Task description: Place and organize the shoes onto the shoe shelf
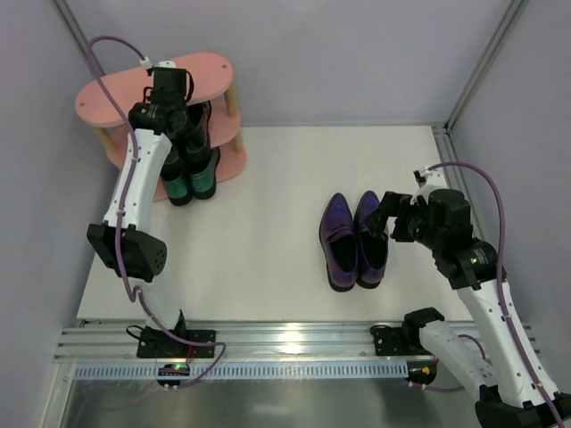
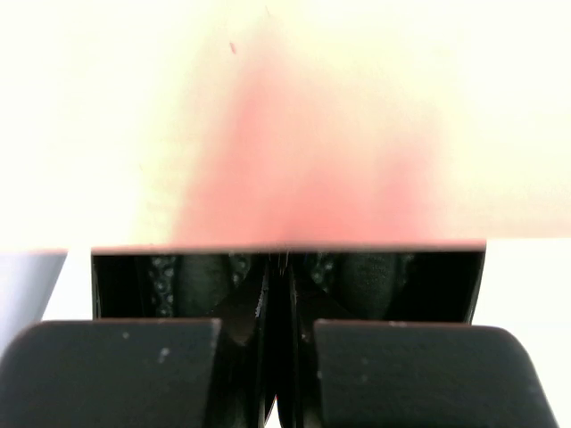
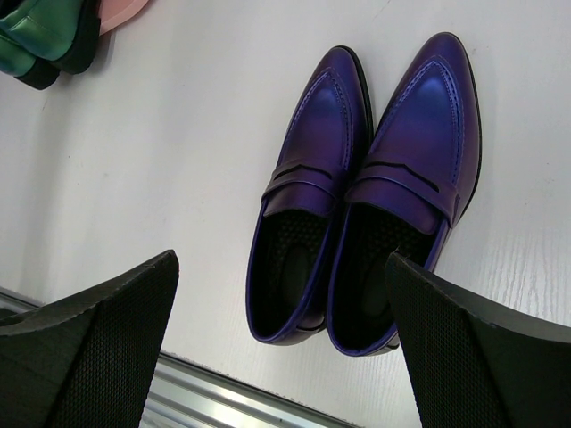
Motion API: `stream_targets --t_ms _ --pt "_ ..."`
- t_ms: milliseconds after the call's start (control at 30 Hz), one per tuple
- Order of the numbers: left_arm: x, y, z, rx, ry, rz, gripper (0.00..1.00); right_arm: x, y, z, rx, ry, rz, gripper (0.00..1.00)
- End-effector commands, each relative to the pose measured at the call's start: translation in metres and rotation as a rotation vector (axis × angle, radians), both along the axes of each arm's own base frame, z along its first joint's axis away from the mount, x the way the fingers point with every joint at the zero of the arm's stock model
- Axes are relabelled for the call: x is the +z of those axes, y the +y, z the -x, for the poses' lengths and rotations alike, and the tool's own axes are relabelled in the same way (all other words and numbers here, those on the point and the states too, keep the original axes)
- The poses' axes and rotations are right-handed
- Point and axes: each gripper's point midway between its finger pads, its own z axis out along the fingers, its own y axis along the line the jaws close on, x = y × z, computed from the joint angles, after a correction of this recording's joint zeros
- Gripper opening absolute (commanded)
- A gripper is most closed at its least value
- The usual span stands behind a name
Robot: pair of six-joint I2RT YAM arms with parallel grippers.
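1. The left gripper is reaching into the shelf at far left. Its jaws are standing almost closed, apparently pinching the adjoining inner walls of the black pair.
2. The black pair is lying under the top board, seemingly on the middle tier, heels facing the gripper. The teal pair is sitting on the tier below, heels overhanging.
3. The pair is best pushed straight in and level until both heels are resting on the board. Tilting risks catching the top board or nudging the shelf.
4. Opening should be slow, followed by a straight pull-back, so that neither shoe is dragged out.
5. The right gripper is hovering wide open and empty over the purple pair, which is lying side by side on the table, right of centre.
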Motion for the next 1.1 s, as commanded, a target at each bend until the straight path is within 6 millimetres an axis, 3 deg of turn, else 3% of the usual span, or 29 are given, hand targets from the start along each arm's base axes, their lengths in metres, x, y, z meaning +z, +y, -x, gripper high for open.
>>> stream_targets --t_ms 0,433,467,700,1067 --pt "0.088 0.022 -0.023 0.072 -0.298 -0.033 0.00 0.005 0.004 -0.005 0.021 -0.033 -0.007 0.97" --pt "0.079 0.043 -0.029 0.121 -0.304 -0.097 0.00 0.001 0.003 -0.004 0.018 -0.033 -0.002 0.97" --pt "0.070 0.044 -0.029 0.124 -0.290 -0.101 0.00 0.001 0.003 -0.004 0.016 -0.034 -0.004 0.97" --pt "0.057 0.058 -0.029 0.168 -0.290 -0.121 0.00 0.000 0.003 -0.004 0.013 -0.030 -0.004 0.97" --pt "0.076 0.070 -0.018 0.253 -0.394 -0.115 0.00 -0.001 0.003 -0.007 0.014 -0.025 -0.001 0.97"
